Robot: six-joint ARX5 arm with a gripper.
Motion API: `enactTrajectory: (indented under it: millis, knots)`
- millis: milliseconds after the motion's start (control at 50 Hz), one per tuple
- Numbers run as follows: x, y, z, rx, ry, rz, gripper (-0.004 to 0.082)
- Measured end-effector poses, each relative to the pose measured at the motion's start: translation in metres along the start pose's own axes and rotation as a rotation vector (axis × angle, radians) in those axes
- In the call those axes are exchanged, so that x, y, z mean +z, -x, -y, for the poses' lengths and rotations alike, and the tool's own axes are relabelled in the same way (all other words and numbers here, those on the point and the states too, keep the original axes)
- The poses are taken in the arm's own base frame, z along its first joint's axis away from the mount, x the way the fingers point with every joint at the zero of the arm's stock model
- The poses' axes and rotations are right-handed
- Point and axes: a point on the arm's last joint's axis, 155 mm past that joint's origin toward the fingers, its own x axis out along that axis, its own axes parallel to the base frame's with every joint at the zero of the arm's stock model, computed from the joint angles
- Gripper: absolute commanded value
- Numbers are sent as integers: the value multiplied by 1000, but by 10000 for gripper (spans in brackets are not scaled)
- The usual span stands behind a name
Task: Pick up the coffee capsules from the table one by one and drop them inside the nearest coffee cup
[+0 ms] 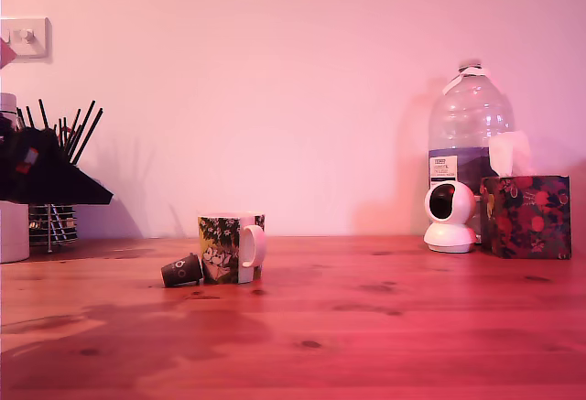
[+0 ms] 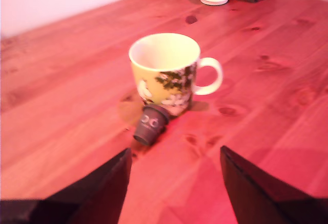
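1 coffee capsule [image 2: 150, 126] is lying on its side on the counter [image 2: 66, 96], its wider end resting against the foot of the coffee cup [image 2: 166, 73] and its narrow end pointing away toward the camera in the wrist view; in the exterior view it is sitting just at the cup's left. The cup is standing upright, showing empty inside, handle turned away from the capsule. Judging by look, the capsule is small, light and stiff-walled, likely smooth and prone to rolling or skidding on its taper, so the grip is best taken across the body near the wider end. The pincer [image 2: 174, 183] is hovering short of the capsule, jaws spread wide, holding nothing. A white camera unit [image 1: 450, 216] and a patterned box [image 1: 526, 216] are standing side by side at the back.
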Motion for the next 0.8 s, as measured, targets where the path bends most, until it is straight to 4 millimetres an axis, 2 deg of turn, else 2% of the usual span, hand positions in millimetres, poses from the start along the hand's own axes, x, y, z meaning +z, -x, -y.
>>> enactTrajectory:
  millis: [300,480,800]
  knots:
    - [-10,-20,-12,-14,-24,-31,502]
    - [-1,-36,-21,-25,-40,-23,504]
    - [3,-64,-17,-102,-34,-41,503]
